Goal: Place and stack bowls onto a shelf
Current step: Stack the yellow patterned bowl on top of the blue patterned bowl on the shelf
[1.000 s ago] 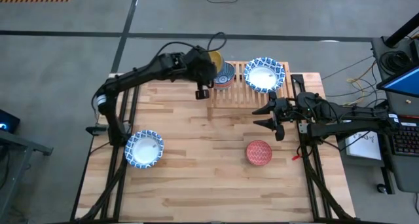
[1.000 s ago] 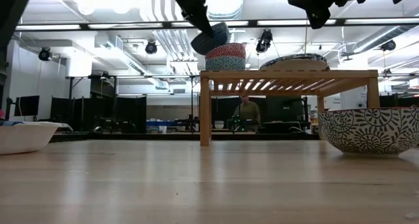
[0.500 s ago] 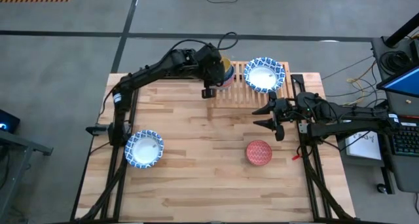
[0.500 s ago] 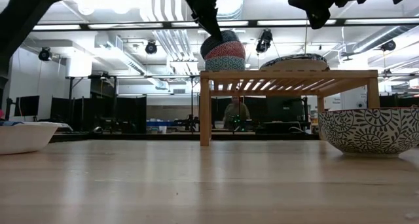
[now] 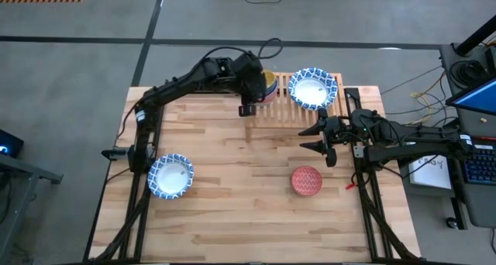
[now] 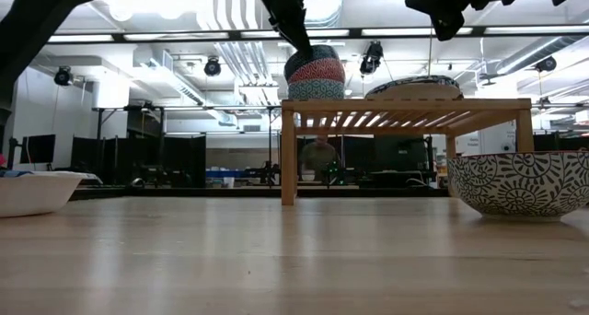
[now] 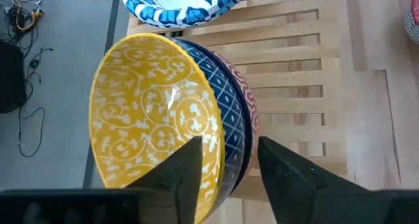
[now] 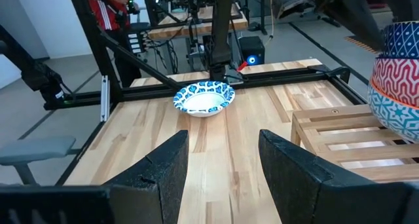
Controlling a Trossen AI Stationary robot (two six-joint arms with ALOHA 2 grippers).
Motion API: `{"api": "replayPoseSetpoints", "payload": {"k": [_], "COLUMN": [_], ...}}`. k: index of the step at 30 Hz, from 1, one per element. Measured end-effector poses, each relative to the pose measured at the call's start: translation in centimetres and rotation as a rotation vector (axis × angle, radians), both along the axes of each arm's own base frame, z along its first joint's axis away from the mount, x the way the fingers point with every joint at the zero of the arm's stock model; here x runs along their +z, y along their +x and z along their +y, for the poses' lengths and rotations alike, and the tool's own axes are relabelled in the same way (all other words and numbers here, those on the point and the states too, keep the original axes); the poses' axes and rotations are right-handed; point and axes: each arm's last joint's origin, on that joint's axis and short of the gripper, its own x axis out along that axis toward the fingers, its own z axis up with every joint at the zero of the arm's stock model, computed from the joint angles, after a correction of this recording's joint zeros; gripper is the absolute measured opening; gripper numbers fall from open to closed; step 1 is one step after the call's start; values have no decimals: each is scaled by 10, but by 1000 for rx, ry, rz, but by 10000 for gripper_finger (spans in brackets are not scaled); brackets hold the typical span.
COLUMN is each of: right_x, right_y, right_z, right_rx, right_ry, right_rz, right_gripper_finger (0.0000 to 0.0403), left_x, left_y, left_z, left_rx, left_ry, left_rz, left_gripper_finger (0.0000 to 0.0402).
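On the light wooden shelf (image 5: 283, 110) at the table's far side, a stack of small bowls (image 6: 315, 73) stands on the left end. Its top bowl (image 7: 154, 112) is yellow inside and dark blue outside. My left gripper (image 7: 229, 152) is open over this stack, one finger inside the top bowl's rim and one outside. A large blue-and-white bowl (image 5: 313, 88) rests on the shelf's right end. A second one (image 5: 170, 176) and a small red bowl (image 5: 306, 180) sit on the table. My right gripper (image 5: 316, 137) waits open near the right edge.
The shelf's slats (image 7: 288, 73) between the stack and the large bowl are bare. The red bowl lies just in front of my right gripper's arm. A person shows in the room beyond the table (image 8: 118, 1).
My left gripper has carried the dark-sided bowl, tilted and clear of the shelf, toward the table's right and onto the stack. The bowl now sits nested on top, nearly level, and the gripper is opening.
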Motion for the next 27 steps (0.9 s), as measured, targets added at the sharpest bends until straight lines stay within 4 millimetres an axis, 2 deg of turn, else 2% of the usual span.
{"api": "replayPoseSetpoints", "payload": {"k": [7,11,17,22,27], "right_x": [0,1,-10,-16,4], "right_y": [0,1,15,39,64], "right_z": [0,-1,-8,-10,-18], "right_rx": [-5,-31,-209,-218,-229], "right_ry": [8,3,8,11,-62], "right_rz": [2,-11,57,46,19], "right_gripper_finger": [176,176,169,116,33], "left_x": [18,31,40,27,13], "left_y": [-14,-28,-50,-66,-95], "left_z": [-9,-16,-32,-52,-73], "left_rx": [20,10,-66,-94,-94], "left_ry": [-12,-64,-211,-210,-219], "left_rz": [-38,-70,-117,-147,-288], "left_gripper_finger": [174,174,158,135,114]}}
